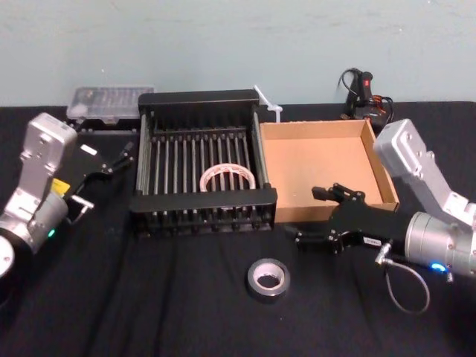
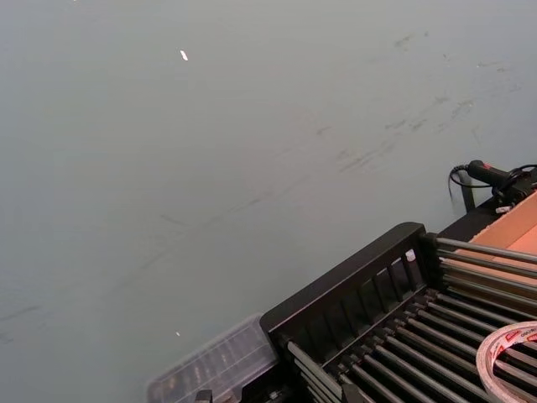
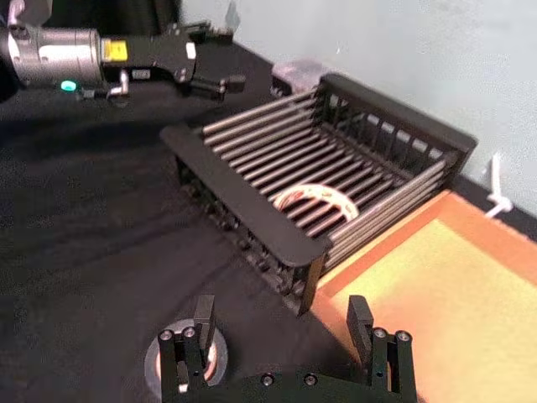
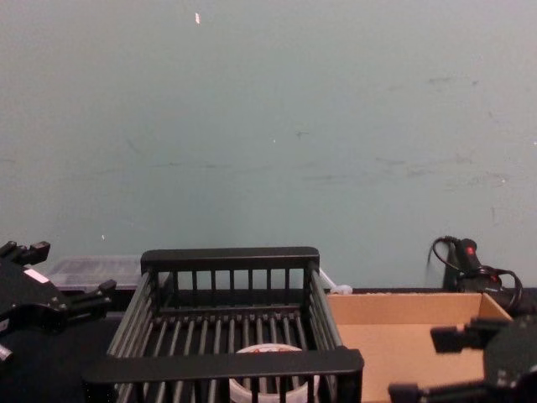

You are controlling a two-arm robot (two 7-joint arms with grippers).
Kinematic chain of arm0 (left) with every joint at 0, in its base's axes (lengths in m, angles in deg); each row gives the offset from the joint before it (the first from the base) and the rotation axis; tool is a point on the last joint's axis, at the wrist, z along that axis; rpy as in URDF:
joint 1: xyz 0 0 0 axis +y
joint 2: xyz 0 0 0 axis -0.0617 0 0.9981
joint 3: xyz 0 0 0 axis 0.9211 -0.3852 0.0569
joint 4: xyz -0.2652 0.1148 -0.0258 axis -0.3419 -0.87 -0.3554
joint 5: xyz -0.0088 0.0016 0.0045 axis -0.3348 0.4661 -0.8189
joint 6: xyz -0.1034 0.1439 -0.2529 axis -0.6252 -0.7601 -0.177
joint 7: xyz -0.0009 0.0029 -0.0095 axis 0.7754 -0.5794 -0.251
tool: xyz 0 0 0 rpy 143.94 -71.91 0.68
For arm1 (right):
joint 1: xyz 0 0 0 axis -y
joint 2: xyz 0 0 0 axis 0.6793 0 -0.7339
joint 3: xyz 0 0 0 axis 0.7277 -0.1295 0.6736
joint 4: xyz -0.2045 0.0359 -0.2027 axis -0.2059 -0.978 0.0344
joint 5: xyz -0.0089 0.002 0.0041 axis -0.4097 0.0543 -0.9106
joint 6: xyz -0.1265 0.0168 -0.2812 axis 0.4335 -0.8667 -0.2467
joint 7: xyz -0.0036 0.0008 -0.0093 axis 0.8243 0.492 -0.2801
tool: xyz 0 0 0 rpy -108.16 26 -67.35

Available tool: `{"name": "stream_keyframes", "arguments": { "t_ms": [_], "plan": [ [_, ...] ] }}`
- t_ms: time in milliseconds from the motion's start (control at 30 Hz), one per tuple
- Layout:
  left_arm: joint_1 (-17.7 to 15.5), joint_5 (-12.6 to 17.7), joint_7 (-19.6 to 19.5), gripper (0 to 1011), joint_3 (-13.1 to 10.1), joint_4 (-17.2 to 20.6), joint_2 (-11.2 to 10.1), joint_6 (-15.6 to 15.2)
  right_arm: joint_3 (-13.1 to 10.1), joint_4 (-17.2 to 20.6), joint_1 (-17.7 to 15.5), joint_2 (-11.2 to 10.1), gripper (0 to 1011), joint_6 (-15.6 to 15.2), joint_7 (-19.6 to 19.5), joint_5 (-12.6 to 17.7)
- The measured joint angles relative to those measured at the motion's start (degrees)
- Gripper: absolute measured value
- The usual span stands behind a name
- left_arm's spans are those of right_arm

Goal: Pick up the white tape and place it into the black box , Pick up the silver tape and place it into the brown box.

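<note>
Your white tape [image 1: 227, 178] lies in the black box [image 1: 202, 199]; silver tape [image 1: 267, 280] sits on the bench at 7 o'clock from your spread, empty right tool [image 1: 318, 216]; left tool [image 1: 123, 155] spread too.

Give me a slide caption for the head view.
White tape lies in black box; open right gripper sits near silver tape, brown box empty.

White tape [image 1: 227, 178] flat in your black box [image 1: 202, 156].
Your silver tape [image 1: 268, 279] lies flat before it; brown box [image 1: 320, 167] alongside.

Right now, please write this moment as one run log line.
white tape: in black box | silver tape: on table | right tool: open, near silver tape | left tool: open, beside black box
</note>
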Motion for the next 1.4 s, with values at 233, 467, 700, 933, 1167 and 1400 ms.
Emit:
{"name": "stream_keyframes", "arguments": {
  "t_ms": [233, 467, 700, 933, 1167, 1400],
  "plan": [
    [0.0, 0.0, 0.0, 1001, 0.0, 0.0, 0.0, 0.0, 2.3, -1.6, 1.3, 0.1, 1002, -1.4, 0.6, 0.0],
    [0.0, 0.0, 0.0, 1002, 0.0, 0.0, 0.0, 0.0, 4.5, -3.5, 3.2, 0.5, 1002, -2.6, 1.5, -0.5],
    [0.0, 0.0, 0.0, 1001, 0.0, 0.0, 0.0, 0.0, 6.5, -5.0, 4.5, 0.7, 1002, -3.5, 2.6, -0.8],
    [0.0, 0.0, 0.0, 1001, 0.0, 0.0, 0.0, 0.0, 7.9, -6.3, 5.5, 1.0, 1002, -3.9, 3.2, -1.2],
    [0.0, 0.0, 0.0, 1001, 0.0, 0.0, 0.0, 0.0, 9.2, -7.7, 6.5, 1.7, 1002, -4.0, 3.5, -1.6],
    [0.0, 0.0, 0.0, 1001, 0.0, 0.0, 0.0, 0.0, 10.3, -9.1, 7.4, 2.4, 1002, -4.3, 3.8, -2.3]
  ]
}}
